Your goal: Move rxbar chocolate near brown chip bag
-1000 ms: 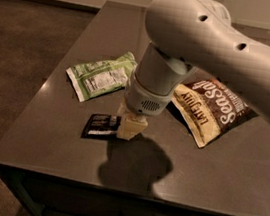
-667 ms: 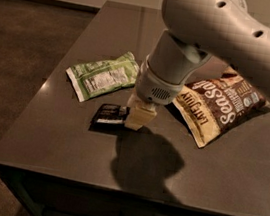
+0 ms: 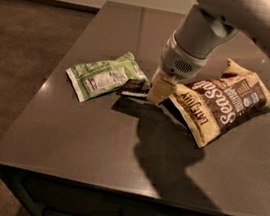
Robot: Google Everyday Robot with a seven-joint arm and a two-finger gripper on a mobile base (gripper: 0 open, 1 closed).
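Your gripper (image 3: 159, 89) pinches the rxbar chocolate (image 3: 134, 87) by its right end, just left of the brown chip bag (image 3: 221, 105). It's likely light, flat and slick, so clamp across its faces.

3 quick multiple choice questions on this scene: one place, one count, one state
1. Where is the rxbar chocolate? A between the green and white bag and the brown chip bag; B on the brown chip bag; C at the table edge.
2. How many bags are on the table? A one; B two; C three.
3. The gripper, low between the bags, is: A empty; B shut on the rxbar chocolate; C shut on a bag.
Answers: 1 A, it shows in the gap; 2 B, one green, one brown; 3 B, the bar's end sits in it.
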